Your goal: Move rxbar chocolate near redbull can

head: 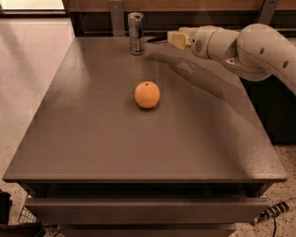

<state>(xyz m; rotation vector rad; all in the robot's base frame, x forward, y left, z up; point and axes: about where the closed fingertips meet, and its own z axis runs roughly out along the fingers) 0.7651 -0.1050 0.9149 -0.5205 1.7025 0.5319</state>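
Note:
The redbull can, slim and silver-blue, stands upright at the far edge of the grey table. My gripper comes in from the right on the white arm, just above the table's far edge and a little right of the can. It is shut on the rxbar chocolate, a thin dark bar that sticks out leftward from the pale fingers, its tip close to the can. Much of the bar is hidden in the fingers.
A round orange fruit lies near the table's middle. A wooden wall with two metal brackets runs behind the table. The arm reaches over the far right corner. A drawer front is below the near edge.

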